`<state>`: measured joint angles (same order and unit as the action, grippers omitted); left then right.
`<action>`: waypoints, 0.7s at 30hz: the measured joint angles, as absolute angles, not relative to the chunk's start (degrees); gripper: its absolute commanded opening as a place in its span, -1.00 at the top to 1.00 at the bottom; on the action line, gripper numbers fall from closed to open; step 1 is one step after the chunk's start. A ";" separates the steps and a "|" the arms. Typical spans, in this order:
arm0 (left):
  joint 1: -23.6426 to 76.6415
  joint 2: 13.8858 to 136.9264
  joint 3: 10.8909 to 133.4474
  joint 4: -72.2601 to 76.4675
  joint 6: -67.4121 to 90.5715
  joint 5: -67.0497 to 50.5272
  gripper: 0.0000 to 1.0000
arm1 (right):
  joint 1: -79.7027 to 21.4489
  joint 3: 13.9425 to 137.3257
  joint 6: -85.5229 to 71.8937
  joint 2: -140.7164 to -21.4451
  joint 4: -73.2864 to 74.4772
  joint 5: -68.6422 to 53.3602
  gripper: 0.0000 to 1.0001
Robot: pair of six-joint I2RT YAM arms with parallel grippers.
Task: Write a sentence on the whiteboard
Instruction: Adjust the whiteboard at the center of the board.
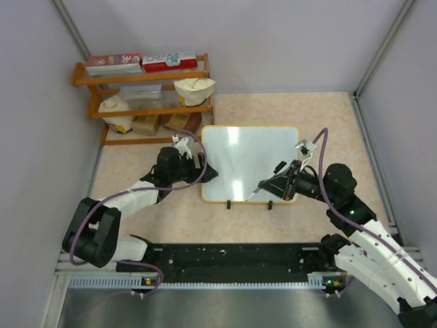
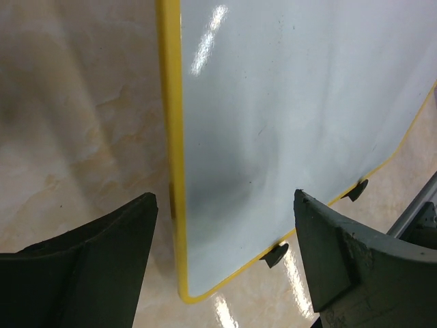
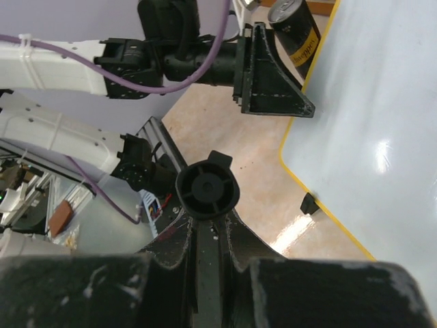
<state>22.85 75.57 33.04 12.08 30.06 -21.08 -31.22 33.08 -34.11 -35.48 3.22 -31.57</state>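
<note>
Shelving (image 1: 140, 96) of wood stands beyond the whiteboard's (image 1: 249, 157) far left corner, well clear of my work. My left jaws are spread wide at the whiteboard's left edge. One finger (image 2: 82, 266) is over the tabletop (image 1: 321, 116) and the other over the white face, with the yellow frame (image 2: 171, 137) running between them. Whether they press on it I cannot tell.

The whiteboard lies flat in the middle, its long axis running left to right in front of me and its two clip feet (image 1: 229, 203) on the near edge. Its face is blank; the sentence is not begun.

Right of the whiteboard's centre, my right jaws are closed around a marker (image 1: 265, 186). It slants down and leftward, so its tip hangs over the near edge between the two feet. Whether the tip touches the surface I cannot tell.

I judge that my right arm must do the writing. The first word belongs toward the far left corner, so the tip must travel away from me and leftward along the long axis. My left jaws are placed to steady the frame.
</note>
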 measured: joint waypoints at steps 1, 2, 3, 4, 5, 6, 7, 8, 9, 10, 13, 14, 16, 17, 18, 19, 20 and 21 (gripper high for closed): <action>22.76 76.47 33.26 12.82 29.93 -21.98 -0.63 | -31.05 33.08 -34.15 -35.51 2.74 -32.23 1.00; 22.68 77.38 33.47 13.52 29.80 -22.98 -0.60 | -30.87 33.10 -34.26 -35.55 2.33 -32.95 1.00; 22.61 78.50 33.80 14.35 29.63 -24.34 -0.55 | -30.83 33.10 -34.33 -35.55 2.07 -33.52 1.00; 22.59 79.77 34.13 15.29 29.36 -25.80 -0.53 | -30.83 33.10 -34.35 -35.59 1.89 -34.00 1.00; 22.59 81.01 34.52 16.14 29.15 -27.20 -0.50 | -30.83 33.10 -34.33 -35.66 1.69 -34.41 1.00; 22.59 82.24 34.76 17.17 28.95 -28.56 -0.43 | -30.83 33.10 -34.35 -35.70 1.63 -34.74 1.00; 22.59 83.26 34.81 18.33 28.73 -29.71 -0.40 | -30.83 33.10 -34.33 -35.70 1.65 -34.96 1.00; 22.59 83.99 34.79 19.14 28.71 -30.61 -0.35 | -30.81 33.10 -34.33 -35.75 1.63 -35.18 1.00; 22.50 84.82 34.76 20.21 28.67 -31.64 -0.31 | -30.79 33.10 -34.33 -35.77 1.56 -35.33 1.00; 22.44 85.49 34.68 21.23 28.58 -32.38 -0.20 | -30.79 33.10 -34.33 -35.79 1.56 -35.57 1.00; 22.22 86.32 32.88 25.21 28.86 -34.46 0.03 | -30.63 33.10 -34.33 -35.81 1.50 -35.88 1.00; 22.20 86.46 32.14 26.46 28.93 -35.22 0.11 | -30.61 33.10 -34.33 -35.81 1.48 -35.90 1.00; 22.15 86.87 30.59 28.71 29.56 -36.69 0.32 | -30.61 33.10 -34.33 -35.88 1.43 -35.97 1.00; 22.11 86.98 29.95 29.82 30.30 -37.89 0.49 | -30.61 33.10 -34.33 -35.97 1.34 -36.03 1.00; 22.06 87.00 29.45 31.09 30.83 -39.38 0.55 | -30.61 33.10 -34.33 -36.10 1.28 -36.07 1.00; 22.13 87.00 29.15 32.23 31.70 -41.15 0.62 | -30.61 33.10 -34.33 -36.18 1.28 -36.07 1.00; 22.20 86.96 28.97 33.67 32.82 -42.96 0.75 | -30.61 33.10 -34.33 -36.23 1.28 -36.07 1.00; 22.31 86.76 28.91 34.83 33.47 -44.34 0.81 | -30.61 33.10 -34.33 -36.23 1.26 -36.07 1.00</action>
<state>22.31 86.76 28.91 34.83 33.47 -44.34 -30.61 33.10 -34.33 -36.23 1.26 -36.07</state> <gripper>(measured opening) 0.240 0.066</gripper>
